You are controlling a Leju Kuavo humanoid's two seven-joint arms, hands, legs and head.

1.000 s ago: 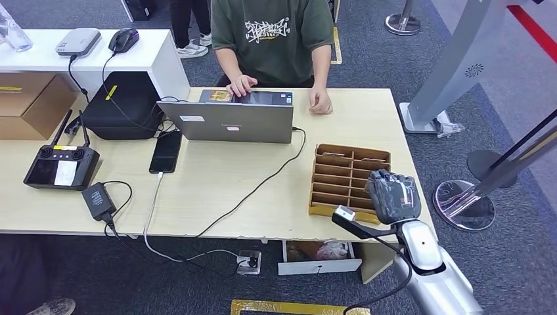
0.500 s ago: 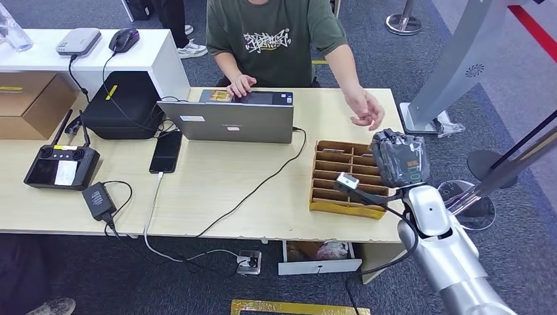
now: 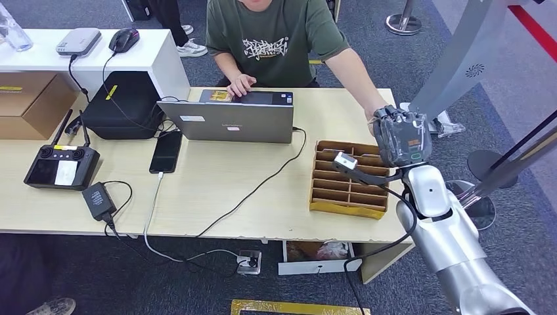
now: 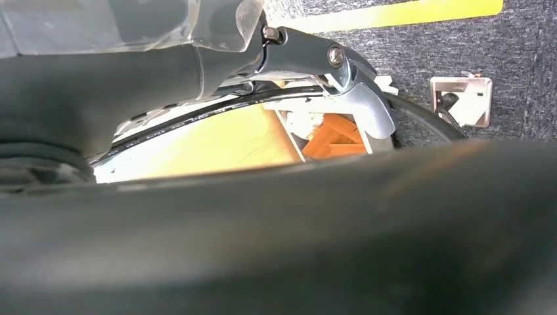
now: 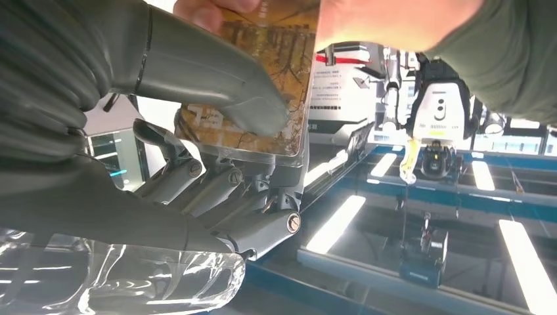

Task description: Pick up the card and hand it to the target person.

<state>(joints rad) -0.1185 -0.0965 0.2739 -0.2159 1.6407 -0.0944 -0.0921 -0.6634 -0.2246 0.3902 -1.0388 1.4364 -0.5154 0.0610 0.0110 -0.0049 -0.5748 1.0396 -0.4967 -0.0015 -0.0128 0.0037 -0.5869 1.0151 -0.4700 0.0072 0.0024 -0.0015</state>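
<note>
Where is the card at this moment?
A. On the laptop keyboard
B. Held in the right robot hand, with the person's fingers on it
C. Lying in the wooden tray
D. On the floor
B: in the right wrist view the right robot hand pinches the card while the person's fingers touch its far edge.

A thin rectangular card (image 5: pixel 272 72) with a brown-and-gold printed face and a glossy, clear-edged rim lies pinched between the thick grey thumb and lighter fingers of the robot's right hand (image 5: pixel 197 131), while the person's fingertips (image 5: pixel 217 10) touch its far edge.
</note>
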